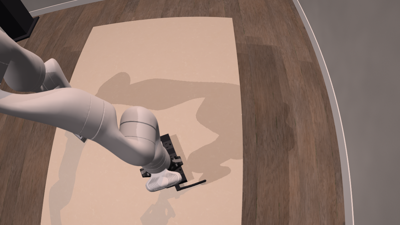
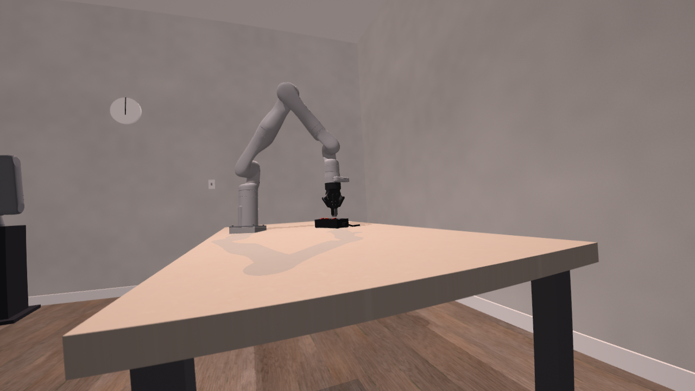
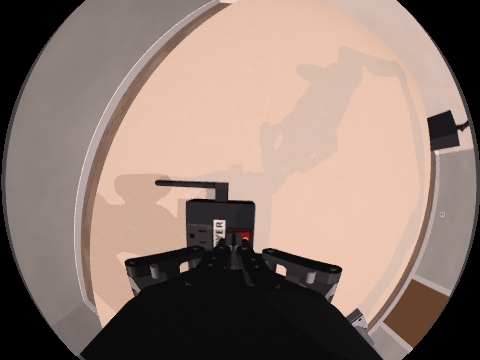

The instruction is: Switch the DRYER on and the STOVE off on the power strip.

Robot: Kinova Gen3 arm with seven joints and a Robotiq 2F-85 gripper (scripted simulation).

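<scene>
The black power strip (image 1: pixel 173 157) lies flat on the table near its right side, with a short black cord stub (image 1: pixel 192 184) at its near end. It also shows in the side view (image 2: pixel 331 223) and in the wrist view (image 3: pixel 220 223). In the wrist view a white label ending in "ER" (image 3: pixel 218 232) and a red switch (image 3: pixel 243 234) beside it are visible; the other switches are hidden under my fingers. My gripper (image 3: pixel 233 242) (image 2: pixel 333 212) is shut and empty, pointing straight down, its tips a little above the strip.
The arm's base (image 2: pixel 247 228) stands at the left table edge. The arm's wrist and gripper hide part of the strip from above. A black stand (image 1: pixel 13 19) is on the floor at far left.
</scene>
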